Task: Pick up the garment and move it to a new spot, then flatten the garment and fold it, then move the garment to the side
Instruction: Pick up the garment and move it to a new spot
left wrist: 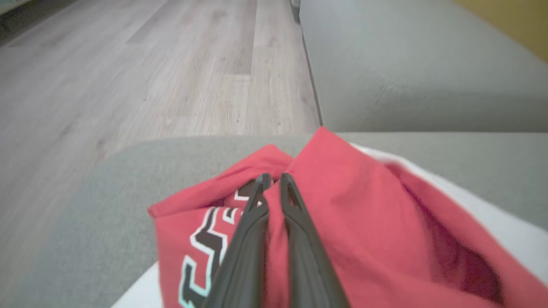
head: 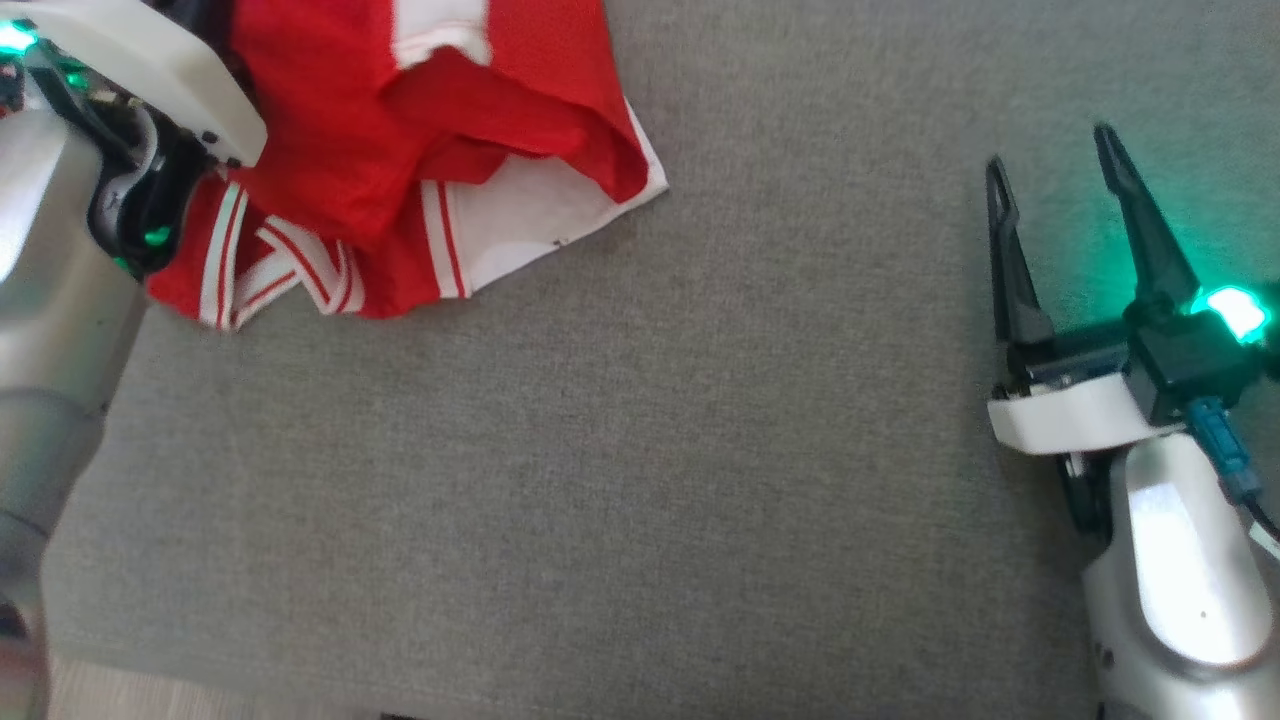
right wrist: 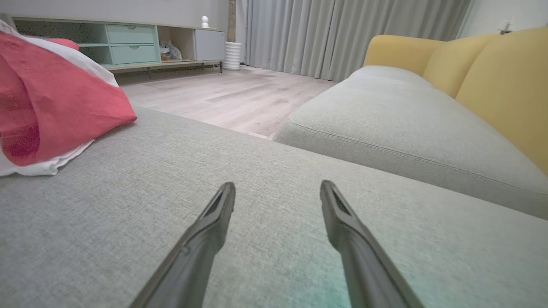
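In the head view, the red jersey (head: 330, 130) with white striped trim lay bunched at the far left of the grey sofa cushion (head: 640, 450). The left arm's pale wrist housing (head: 150, 80) covered its near-left edge, so the grip could not be judged from here. The right pincer (head: 1050, 148) sat well apart at the right, its fingers spread and nothing between them.

In the left wrist view, the left pincer (left wrist: 275, 176) was pressed together on a raised ridge of the jersey's cloth, beside black lettering outlined in white. The wooden floor (left wrist: 150, 64) ran beyond the cushion's edge.

In the right wrist view, the right pincer's fingers stood wide over bare cushion, with the jersey heaped at the far left.

The pick-up step looked to be in hand, with the grasp made. The lift probably had not begun, though blur made that hard to tell. The next move likely called for raising the cloth clear and carrying it toward the open cushion without the pinched ridge slipping out.
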